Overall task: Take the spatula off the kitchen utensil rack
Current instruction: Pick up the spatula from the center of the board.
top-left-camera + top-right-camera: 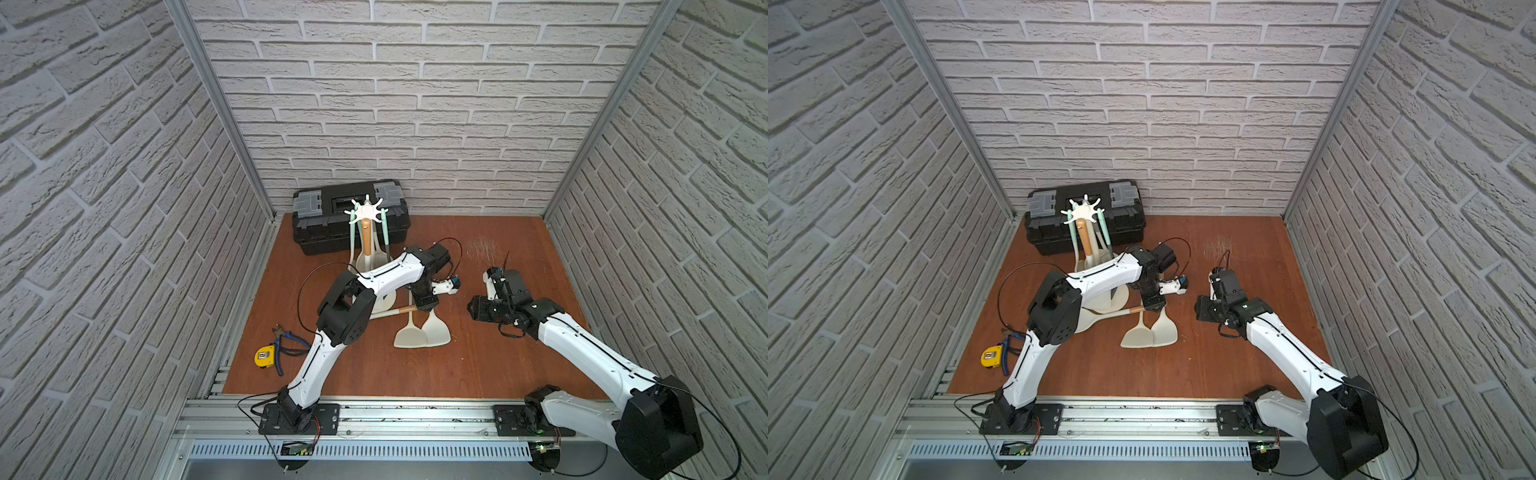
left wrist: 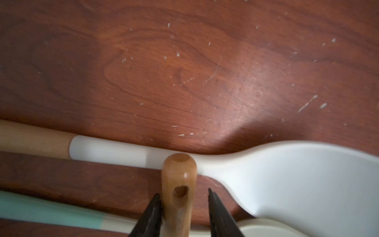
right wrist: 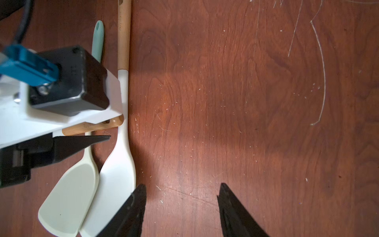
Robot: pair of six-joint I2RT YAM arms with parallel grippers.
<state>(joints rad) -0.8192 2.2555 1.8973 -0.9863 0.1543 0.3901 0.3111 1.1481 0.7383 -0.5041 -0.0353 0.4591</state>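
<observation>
Rack at centre back, hand tools at lower left.
In both top views the kitchen utensil rack (image 1: 365, 212) stands just before the toolbox (image 1: 320, 232) by the back wall. Two spatulas (image 1: 436, 332) lie side by side on the table (image 1: 478, 365) at mid-frame below the rack. The tape measure (image 1: 264, 356) and pliers (image 1: 283, 337) lie together at lower left.

The kitchen utensil rack (image 1: 366, 211), cream-white with a star-shaped crown on a thin pole, stands upright just in front of the black toolbox (image 1: 328, 237), with mint- and wooden-handled utensils (image 1: 366, 239) hanging from its prongs. Farther from the toolbox, a cream mint-handled spatula (image 3: 69, 197) and a white wooden-handled spatula (image 3: 118, 174) lie flat side by side, blades touching. A third wooden handle (image 2: 178, 184) crosses their necks.
</observation>
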